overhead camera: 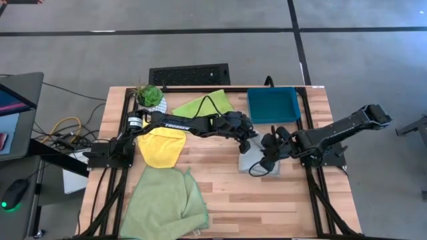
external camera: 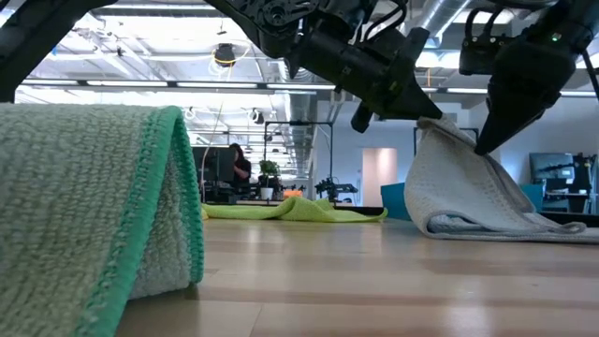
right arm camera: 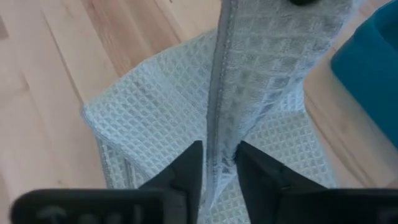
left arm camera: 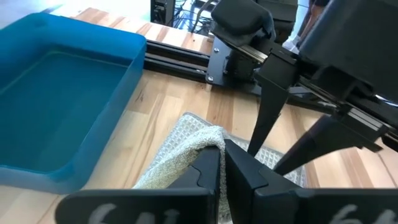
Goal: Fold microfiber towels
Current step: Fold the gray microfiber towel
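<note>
Grey towel (external camera: 468, 187), waffle-textured, tented upward: left gripper (external camera: 426, 110) clamps its peak; right gripper (right arm camera: 217, 168) straddles its edge, parted.

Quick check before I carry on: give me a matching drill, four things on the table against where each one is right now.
Things:
1. grey towel
2. yellow towel
3. teal tray
4. potted plant

Places:
A. far edge, right of the middle
B. lifted by a corner in the left pincer, its edge between the right pincer's fingers
C. far left corner
D. flat under the left arm

Pairs: 1-B, 2-D, 3-A, 4-C
</note>
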